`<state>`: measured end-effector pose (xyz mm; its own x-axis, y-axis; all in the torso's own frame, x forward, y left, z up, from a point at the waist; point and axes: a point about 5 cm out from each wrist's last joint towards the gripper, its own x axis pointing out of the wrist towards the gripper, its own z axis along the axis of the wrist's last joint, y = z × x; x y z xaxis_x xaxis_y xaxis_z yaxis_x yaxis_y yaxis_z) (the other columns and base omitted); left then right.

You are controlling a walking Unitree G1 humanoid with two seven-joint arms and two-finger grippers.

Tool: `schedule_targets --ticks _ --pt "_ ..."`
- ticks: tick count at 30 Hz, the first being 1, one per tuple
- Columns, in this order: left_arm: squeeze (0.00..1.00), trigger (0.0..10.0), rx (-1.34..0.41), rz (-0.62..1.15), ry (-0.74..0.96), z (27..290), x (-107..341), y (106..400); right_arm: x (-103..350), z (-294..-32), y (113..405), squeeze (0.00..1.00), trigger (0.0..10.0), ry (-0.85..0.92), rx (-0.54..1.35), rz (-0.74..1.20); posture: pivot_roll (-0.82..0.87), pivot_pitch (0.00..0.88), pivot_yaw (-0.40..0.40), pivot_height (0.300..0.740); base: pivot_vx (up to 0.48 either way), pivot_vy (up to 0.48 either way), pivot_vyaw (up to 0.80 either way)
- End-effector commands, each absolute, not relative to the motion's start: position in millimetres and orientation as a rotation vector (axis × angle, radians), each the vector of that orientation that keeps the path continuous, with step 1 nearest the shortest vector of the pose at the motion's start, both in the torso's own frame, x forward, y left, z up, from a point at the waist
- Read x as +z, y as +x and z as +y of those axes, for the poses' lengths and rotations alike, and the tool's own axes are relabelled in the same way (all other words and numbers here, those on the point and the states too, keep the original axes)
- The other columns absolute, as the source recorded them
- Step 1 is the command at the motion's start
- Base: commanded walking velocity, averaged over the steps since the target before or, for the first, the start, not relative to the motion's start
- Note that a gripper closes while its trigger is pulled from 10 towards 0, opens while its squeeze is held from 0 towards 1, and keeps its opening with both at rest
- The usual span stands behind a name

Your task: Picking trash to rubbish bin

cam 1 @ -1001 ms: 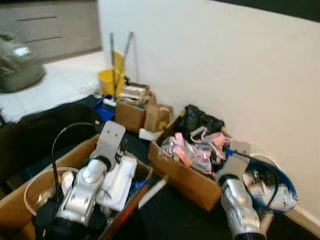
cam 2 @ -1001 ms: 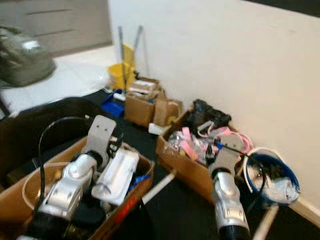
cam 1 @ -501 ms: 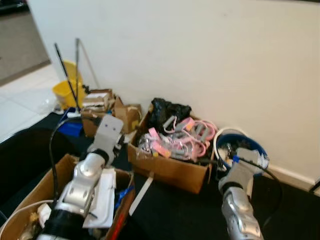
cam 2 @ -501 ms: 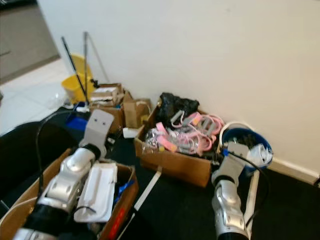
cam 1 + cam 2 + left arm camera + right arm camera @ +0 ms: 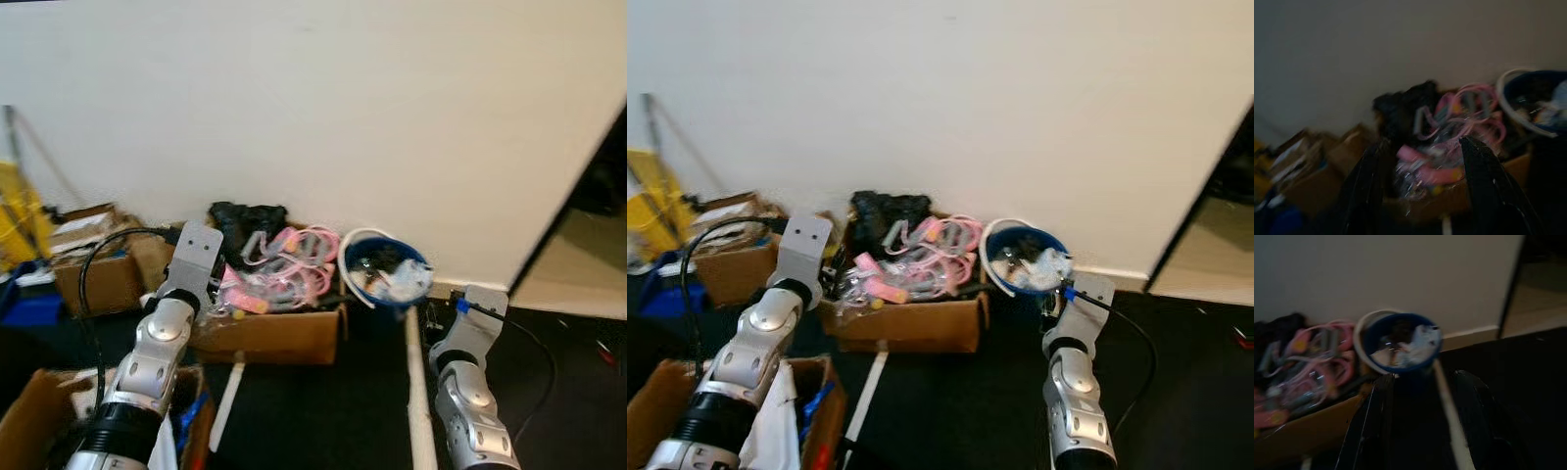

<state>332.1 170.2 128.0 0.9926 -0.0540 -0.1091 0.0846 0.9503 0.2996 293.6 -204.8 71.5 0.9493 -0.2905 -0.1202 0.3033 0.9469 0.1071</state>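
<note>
Two grippers up before a white wall, both empty: left gripper (image 5: 1420,196) spread wide toward a cardboard box (image 5: 269,333) heaped with pink trash (image 5: 284,269), right gripper (image 5: 1425,431) spread wide toward the blue rubbish bin (image 5: 384,274). Bin against the wall, just beside the box, holding crumpled white paper (image 5: 1418,342). White strip (image 5: 416,392) on the dark floor below.

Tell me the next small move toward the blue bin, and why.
Probably step closer and centre on the round blue rubbish bin by the white wall. Both grippers are open and hold nothing: the left gripper faces the cardboard box of pink clutter, the right gripper faces the bin.
</note>
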Motion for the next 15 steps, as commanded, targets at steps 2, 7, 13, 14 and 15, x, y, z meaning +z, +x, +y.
schedule_targets --ticks 2,7,13,14,15 --pt "0.00 10.0 -0.043 0.096 0.269 172.5 127.4 332.0 74.1 -204.9 296.3 0.00 10.0 0.126 -0.300 0.106 -0.08 0.035 0.047 0.740 0.000 0.000 -0.80" --pt "0.00 10.0 -0.036 0.093 0.273 174.3 127.3 333.3 75.2 -203.3 296.6 0.00 10.0 0.131 -0.298 0.104 -0.08 0.043 0.042 0.740 0.000 0.000 -0.80" --pt "0.00 10.0 -0.033 0.116 0.255 172.7 123.3 332.8 73.1 -201.2 295.4 0.00 10.0 0.132 -0.279 0.119 -0.08 0.048 0.037 0.740 0.000 0.000 -0.80" --pt "0.00 10.0 -0.044 0.111 0.256 170.7 123.2 332.3 73.3 -200.8 295.6 0.00 10.0 0.134 -0.279 0.119 -0.08 0.050 0.038 0.740 0.000 0.000 -0.80" --pt "0.00 10.0 -0.053 0.105 0.260 169.3 123.5 331.9 73.9 -200.7 295.7 0.00 10.0 0.137 -0.281 0.117 -0.08 0.053 0.042 0.740 0.000 0.000 -0.80"
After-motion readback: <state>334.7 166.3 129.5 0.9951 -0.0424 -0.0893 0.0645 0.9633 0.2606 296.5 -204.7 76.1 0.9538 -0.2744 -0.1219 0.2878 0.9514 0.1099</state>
